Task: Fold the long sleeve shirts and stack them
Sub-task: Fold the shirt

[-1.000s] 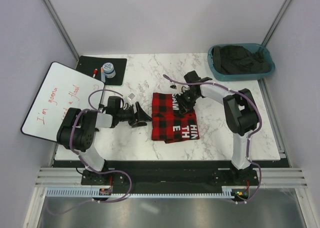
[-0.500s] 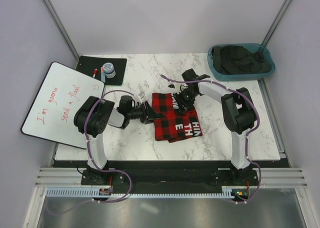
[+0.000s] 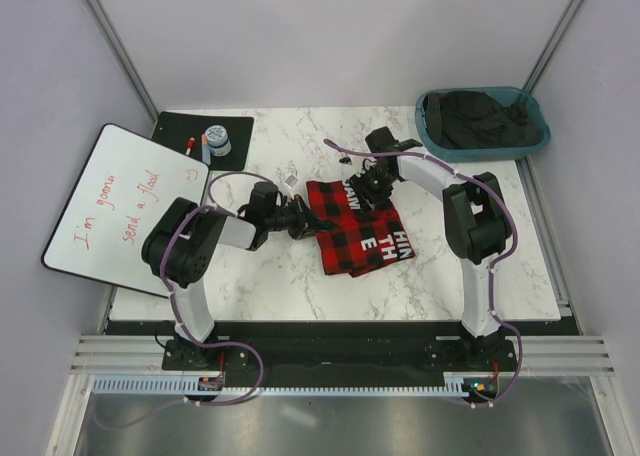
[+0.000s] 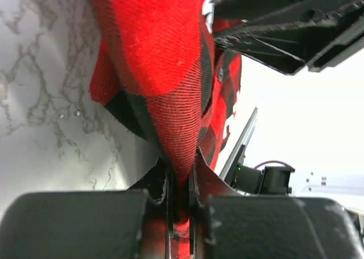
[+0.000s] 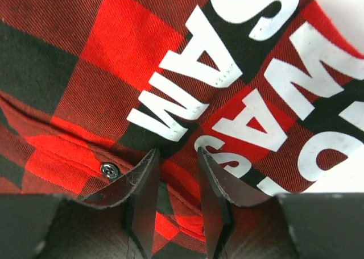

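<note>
A folded red-and-black check long sleeve shirt [image 3: 357,234] with white lettering lies mid-table. My left gripper [image 3: 308,222] is at its left edge, shut on a pinched fold of the red cloth [image 4: 153,43]; the left wrist view shows the fabric squeezed between my left gripper's jaws [image 4: 182,171]. At the shirt's far top edge sits my right gripper [image 3: 372,190]. In the right wrist view its jaws [image 5: 177,162] stand apart over the lettered cloth [image 5: 114,49], a loose ridge of fabric and a button placket lying between them.
A teal bin [image 3: 428,126] holding dark clothes stands at the back right. A whiteboard [image 3: 110,206] lies at the left, and a black mat [image 3: 232,154] with a marker and a small jar at the back left. A small white piece is part of my left gripper.
My left gripper has moved right to the shirt's edge and shut on it. The shirt has shifted and turned a little to the right. The right jaws have widened.
</note>
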Available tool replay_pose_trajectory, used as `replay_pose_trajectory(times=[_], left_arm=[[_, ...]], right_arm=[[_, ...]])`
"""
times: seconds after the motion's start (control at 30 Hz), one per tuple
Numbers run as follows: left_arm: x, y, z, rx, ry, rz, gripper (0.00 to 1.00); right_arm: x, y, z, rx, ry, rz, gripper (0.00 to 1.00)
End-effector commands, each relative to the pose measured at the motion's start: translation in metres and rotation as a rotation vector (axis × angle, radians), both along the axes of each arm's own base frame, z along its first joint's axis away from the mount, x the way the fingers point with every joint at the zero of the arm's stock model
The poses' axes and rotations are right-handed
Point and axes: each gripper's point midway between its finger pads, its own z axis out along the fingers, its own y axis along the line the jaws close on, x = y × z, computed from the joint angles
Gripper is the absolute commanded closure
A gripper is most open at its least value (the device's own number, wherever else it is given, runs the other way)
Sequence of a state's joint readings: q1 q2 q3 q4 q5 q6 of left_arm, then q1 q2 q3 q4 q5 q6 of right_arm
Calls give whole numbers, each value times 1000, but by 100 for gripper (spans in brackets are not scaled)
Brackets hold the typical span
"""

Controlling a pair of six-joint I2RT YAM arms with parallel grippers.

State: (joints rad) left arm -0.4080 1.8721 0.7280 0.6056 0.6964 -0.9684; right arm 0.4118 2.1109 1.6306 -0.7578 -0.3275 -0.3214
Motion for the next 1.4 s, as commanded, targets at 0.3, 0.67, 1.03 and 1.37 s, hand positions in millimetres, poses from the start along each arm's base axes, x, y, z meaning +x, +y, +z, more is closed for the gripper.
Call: replay_pose_trajectory(times=[0.3, 0.67, 1.03, 1.37], left_arm=[[17, -1, 30, 180, -111, -112, 98], [100, 59, 122, 693, -495, -393, 98], [166, 59, 233, 1608, -1241, -875, 98], [14, -9, 35, 1626, -1042, -1412, 98]], right_arm=[[20, -26, 14, 9, 31, -67, 54], [32, -92, 62, 116, -15, -255, 43], [15, -117, 73, 241, -9, -299, 43], [-17, -150, 47, 323, 108, -414, 42]])
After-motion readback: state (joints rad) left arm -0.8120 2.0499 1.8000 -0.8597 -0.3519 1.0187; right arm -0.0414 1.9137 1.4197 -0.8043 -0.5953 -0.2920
